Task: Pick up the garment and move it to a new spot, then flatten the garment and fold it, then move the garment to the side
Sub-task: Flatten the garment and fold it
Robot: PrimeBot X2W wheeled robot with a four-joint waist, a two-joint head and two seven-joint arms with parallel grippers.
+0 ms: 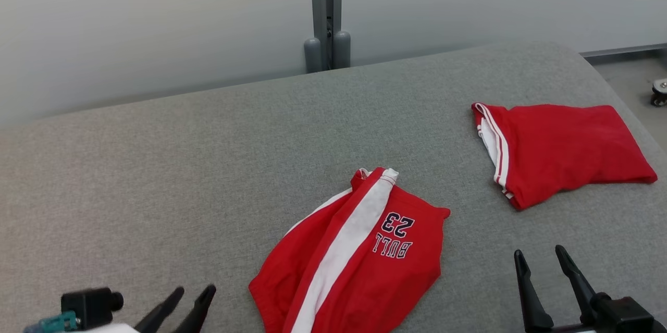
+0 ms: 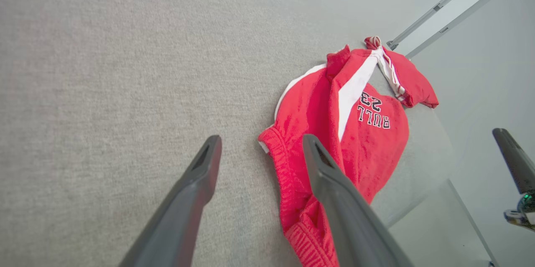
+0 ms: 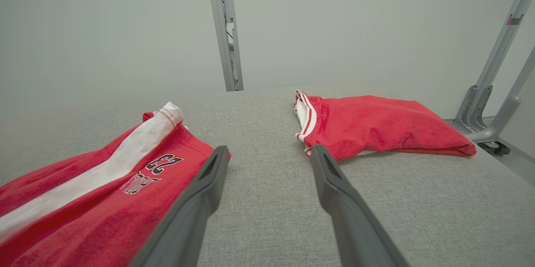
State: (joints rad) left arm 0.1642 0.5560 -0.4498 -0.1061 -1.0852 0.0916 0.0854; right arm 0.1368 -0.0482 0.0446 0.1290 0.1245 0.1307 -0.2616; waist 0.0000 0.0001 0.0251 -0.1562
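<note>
Presently both grippers hang low over the grey fabric-covered table (image 1: 156,166), and both are empty. The left gripper (image 1: 194,291) has its two dark fingers spread with nothing between them. The right gripper (image 1: 539,252) is spread just as wide and grips nothing either.

A pair of rumpled red sports shorts (image 1: 396,275), printed BULL 23, lies on the near middle of the table, between the two grippers. Its long axis follows the broad white side stripe (image 1: 344,249). That line runs from the ribbed waistband (image 2: 305,242) at the near edge, away from the robot and slightly to its right, up to the leg hem.

The left gripper (image 2: 261,139) is the nearer one: the shorts lie just beside it, to its right, and in the left wrist view one finger overlaps the waistband end. Bare table separates the right gripper (image 3: 269,150) from the shorts, which lie off to its left.

A second red garment with white trim (image 1: 563,150), folded, rests well apart at the far right.

Flattening seems the likely next step. It would probably need only a short reach by the left arm to the waistband, and a longer sideways one by the right.
</note>
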